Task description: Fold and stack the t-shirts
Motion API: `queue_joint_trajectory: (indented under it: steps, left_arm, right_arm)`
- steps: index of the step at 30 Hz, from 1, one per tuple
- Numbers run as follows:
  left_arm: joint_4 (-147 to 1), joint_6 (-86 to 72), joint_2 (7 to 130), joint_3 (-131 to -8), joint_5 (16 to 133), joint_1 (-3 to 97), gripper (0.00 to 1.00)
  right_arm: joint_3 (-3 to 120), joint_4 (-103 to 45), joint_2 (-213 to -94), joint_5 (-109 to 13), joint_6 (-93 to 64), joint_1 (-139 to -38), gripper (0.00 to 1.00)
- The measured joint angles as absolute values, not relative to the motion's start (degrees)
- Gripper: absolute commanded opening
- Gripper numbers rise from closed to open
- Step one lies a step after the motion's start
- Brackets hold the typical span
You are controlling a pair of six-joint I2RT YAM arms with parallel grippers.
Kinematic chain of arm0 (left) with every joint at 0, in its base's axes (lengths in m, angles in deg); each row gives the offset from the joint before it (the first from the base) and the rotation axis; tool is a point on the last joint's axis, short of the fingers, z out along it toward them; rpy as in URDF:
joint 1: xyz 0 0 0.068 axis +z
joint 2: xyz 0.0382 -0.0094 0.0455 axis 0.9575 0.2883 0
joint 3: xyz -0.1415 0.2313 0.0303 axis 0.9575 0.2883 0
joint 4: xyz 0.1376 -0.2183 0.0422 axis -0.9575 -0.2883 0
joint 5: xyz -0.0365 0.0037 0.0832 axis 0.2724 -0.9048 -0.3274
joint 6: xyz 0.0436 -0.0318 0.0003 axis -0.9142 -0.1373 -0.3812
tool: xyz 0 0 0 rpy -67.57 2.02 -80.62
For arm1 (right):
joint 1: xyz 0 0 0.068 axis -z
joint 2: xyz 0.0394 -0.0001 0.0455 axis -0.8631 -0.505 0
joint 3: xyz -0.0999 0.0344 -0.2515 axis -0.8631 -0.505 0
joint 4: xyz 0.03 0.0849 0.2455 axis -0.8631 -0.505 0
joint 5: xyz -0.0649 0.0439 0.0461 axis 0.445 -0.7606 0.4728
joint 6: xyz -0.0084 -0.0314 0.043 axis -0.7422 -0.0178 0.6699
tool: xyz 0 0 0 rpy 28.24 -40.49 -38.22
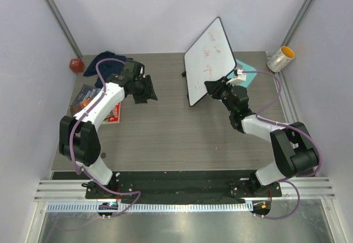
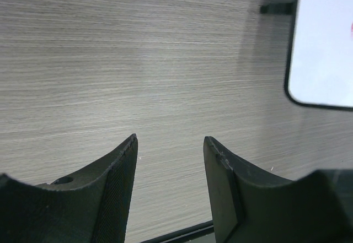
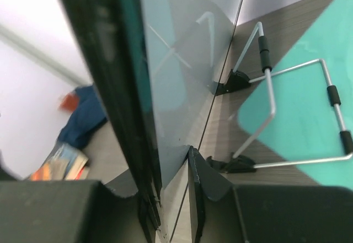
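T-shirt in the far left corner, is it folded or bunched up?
Bunched up. The t-shirt lies as a crumpled navy heap, with no flat folded edges or neat rectangle visible.

The left arm (image 1: 105, 97) is hiding part of the navy t-shirt (image 1: 106, 56); writing on the whiteboard (image 1: 212, 55) is appearing too small to read.

Illegible red scribbles on whiteboard (image 1: 212, 61)
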State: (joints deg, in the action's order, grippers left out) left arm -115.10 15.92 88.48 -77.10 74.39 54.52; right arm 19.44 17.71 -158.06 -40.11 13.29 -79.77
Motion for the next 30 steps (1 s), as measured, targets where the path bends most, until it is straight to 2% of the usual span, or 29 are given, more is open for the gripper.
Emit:
queue_joint_trajectory:
  steps: [6, 12, 23, 30]
  left_arm:
    - [-115.10, 15.49, 87.15, -77.10, 74.37, 54.52, 0.53]
    - [-115.10, 15.42, 86.49, -77.10, 74.21, 54.52, 0.53]
    - [-115.12, 15.40, 86.36, -77.10, 74.19, 54.52, 0.53]
    - [-115.12, 15.42, 86.34, -77.10, 74.19, 54.52, 0.53]
  right_arm:
    - [29.84, 4.81, -159.07, -48.15, 12.79, -81.97, 0.01]
    - [36.79, -2.49, -161.80, -48.63, 11.72, -82.39, 0.01]
    - [31.85, -1.02, -159.44, -51.10, 10.86, -78.54, 0.01]
    - [32.00, -11.86, -160.33, -53.22, 7.91, -69.04, 0.01]
